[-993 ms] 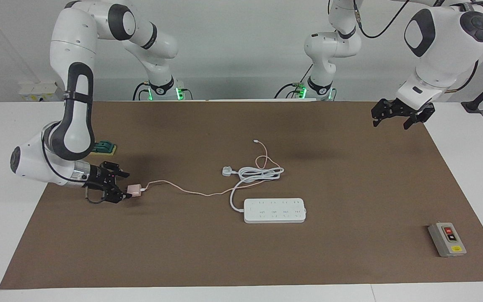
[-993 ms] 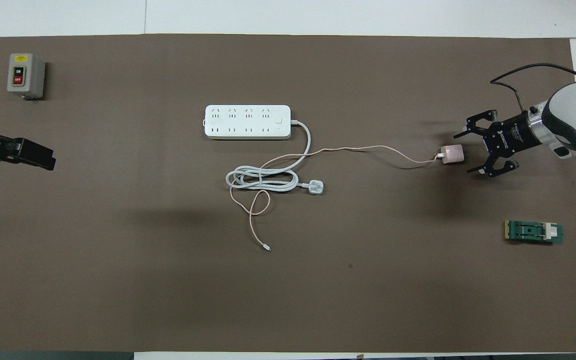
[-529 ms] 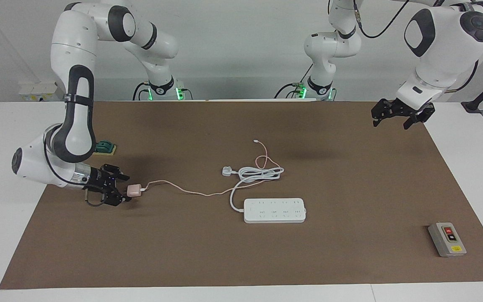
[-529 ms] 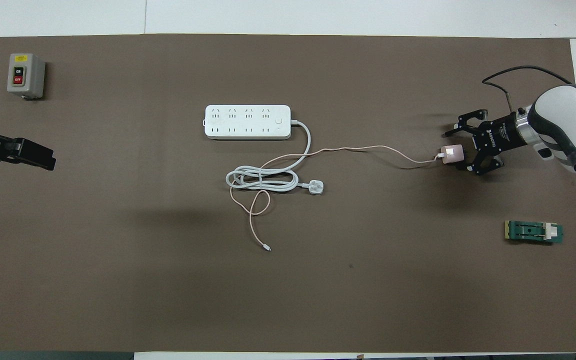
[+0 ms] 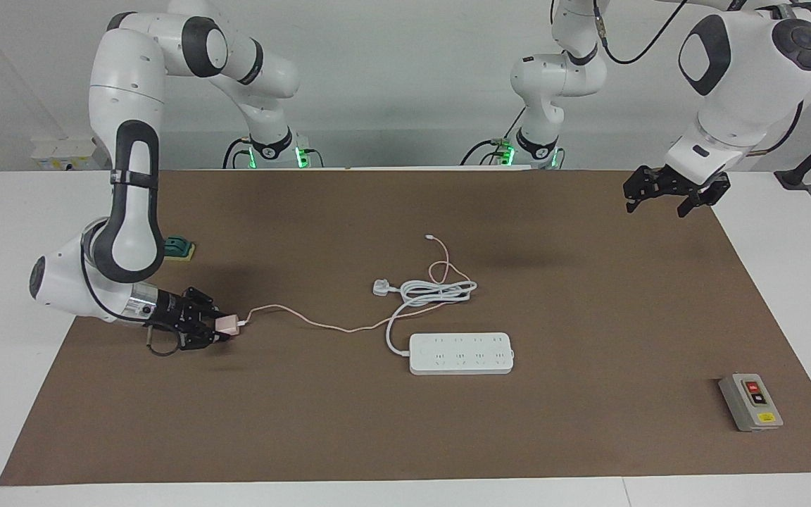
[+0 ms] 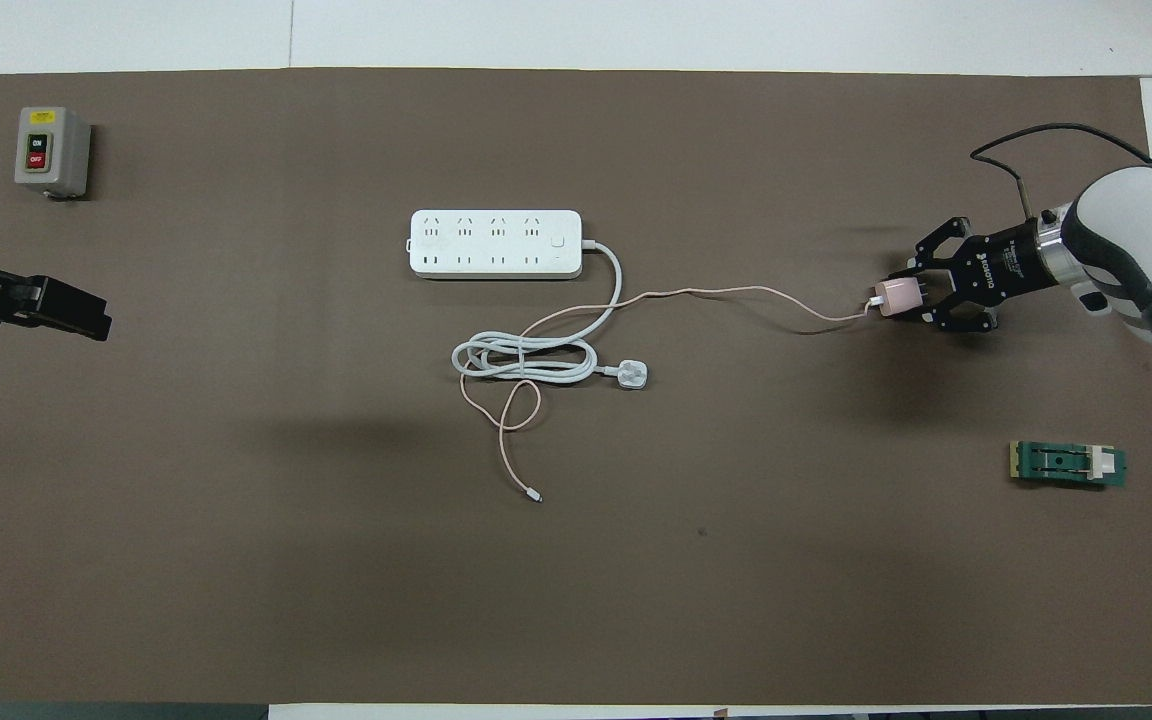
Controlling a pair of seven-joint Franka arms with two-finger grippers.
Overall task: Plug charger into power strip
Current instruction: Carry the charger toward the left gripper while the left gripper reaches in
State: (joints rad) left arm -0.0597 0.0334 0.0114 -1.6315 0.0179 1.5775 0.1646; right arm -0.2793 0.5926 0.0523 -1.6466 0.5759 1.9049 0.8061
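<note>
The charger [image 5: 227, 324] [image 6: 896, 298] is a small pale pink cube at the right arm's end of the brown mat, and my right gripper [image 5: 217, 327] [image 6: 911, 298] is closing on it, low over the mat. Its thin pink cable [image 5: 321, 324] [image 6: 736, 293] trails toward the middle and loops through a coiled white cord. The white power strip [image 5: 462, 353] [image 6: 494, 243] lies flat in the middle, sockets up. My left gripper [image 5: 664, 198] [image 6: 66, 312] hangs open in the air over the mat's edge at the left arm's end, waiting.
A white three-pin plug [image 5: 381, 287] [image 6: 633, 375] and coiled white cord [image 5: 441, 290] lie nearer the robots than the strip. A grey button box [image 5: 750, 403] [image 6: 51, 150] sits at the left arm's end. A green block [image 5: 177, 247] [image 6: 1068, 464] lies near the right arm.
My right gripper moved in around the charger and began closing on it, shifting it slightly, pulling the cable with it. The left arm has not moved.
</note>
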